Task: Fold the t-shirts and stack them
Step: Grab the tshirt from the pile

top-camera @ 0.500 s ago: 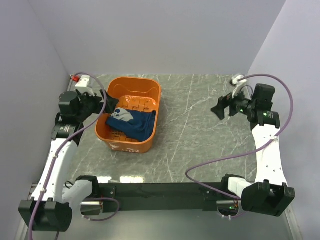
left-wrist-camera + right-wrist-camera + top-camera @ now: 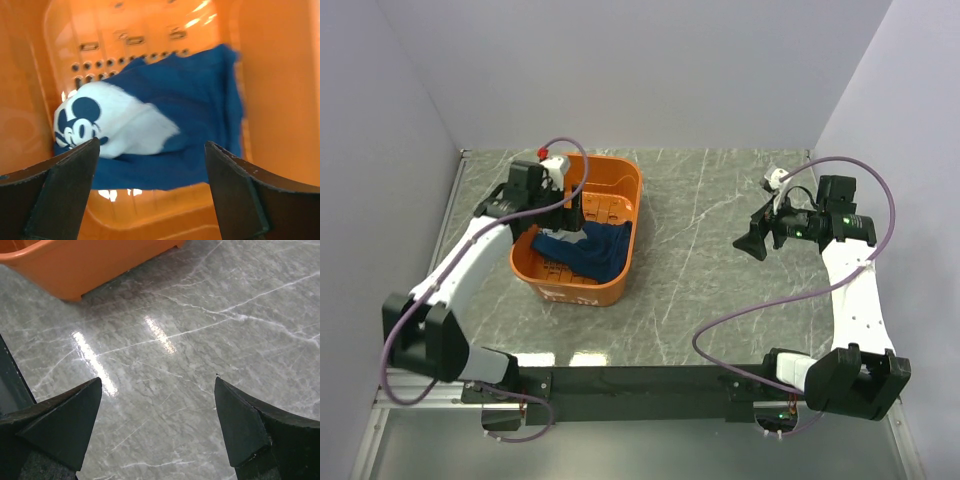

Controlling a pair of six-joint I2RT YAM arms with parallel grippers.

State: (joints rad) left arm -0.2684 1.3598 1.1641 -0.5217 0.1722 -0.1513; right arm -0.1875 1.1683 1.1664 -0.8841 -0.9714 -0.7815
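The left gripper (image 2: pixel 151 143), jaws spread wide and holding nothing, hovers inside the orange basket (image 2: pixel 280 100) and points down at the t-shirt (image 2: pixel 195 100). The shirt lies crumpled on the basket's floor, in the half nearer the arm bases, with navy cloth bunched around a white print (image 2: pixel 130 125) of a cartoon mouse face. It looks light, soft and limp, so it will likely sag and fall open when lifted; nothing about it seems fragile or slippery. A good hold is probably a raised fold of navy cloth just beside the print, pinched deep enough that the cloth does not slide out. Collar and sleeves cannot be made out. The right gripper (image 2: pixel 157 385), likewise wide open and empty, hangs above the grey marbled counter (image 2: pixel 210 310), well apart from the basket.
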